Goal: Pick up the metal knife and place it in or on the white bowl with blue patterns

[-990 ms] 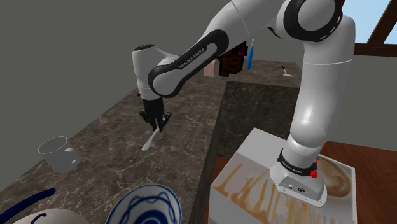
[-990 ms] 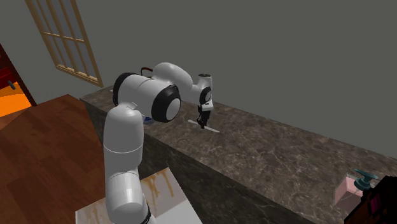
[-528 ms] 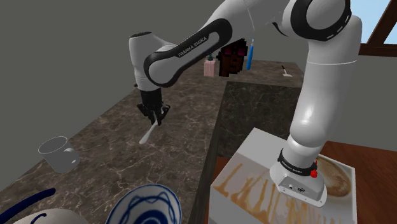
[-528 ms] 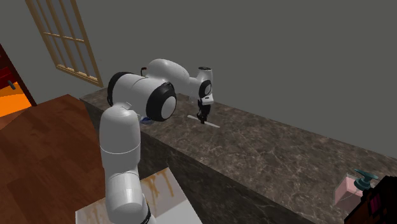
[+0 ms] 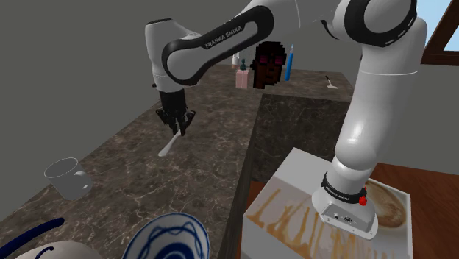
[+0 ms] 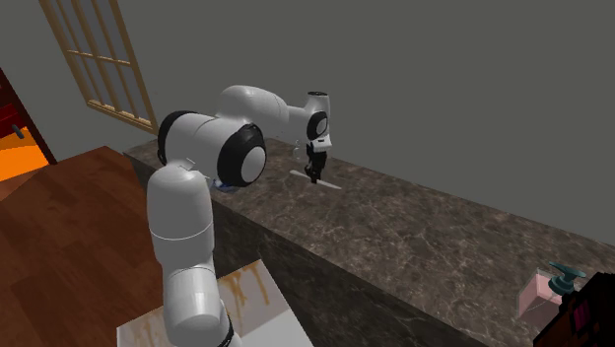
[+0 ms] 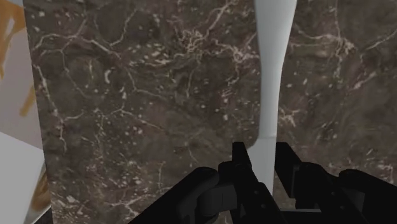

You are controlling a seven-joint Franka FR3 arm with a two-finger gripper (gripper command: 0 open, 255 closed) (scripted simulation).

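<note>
Wrist view: the knife [image 7: 273, 76], drawn plain white, runs straight out from between the two black fingers [image 7: 240, 162], which pinch it near its middle from both sides. Dark veined stone of the counter [image 7: 140, 95] lies behind it.

From the shoulder view, the knife [image 5: 168, 146] hangs slanted down from the gripper [image 5: 175, 123], its free end pointing toward that view's lower left. It is over the middle of the counter [image 5: 147, 191], and I cannot tell whether its tip touches the stone. In the second exterior view, the knife [image 6: 322, 182] sticks out to either side of the gripper [image 6: 313, 175], low over the counter [image 6: 424, 227].

The bowl [image 5: 173, 235], white with blue swirls, sits at the shoulder view's bottom edge, well apart from the knife. A glass cup [image 5: 68, 178] stands on the counter between the two, nearer that view's left. The stand [image 5: 309, 213] is at the lower right beside the counter, and a pink bottle [image 5: 241, 77] stands at the counter's far end. A window frame [image 6: 99, 59] and wooden floor [image 6: 69, 207] show at the second exterior view's left.
</note>
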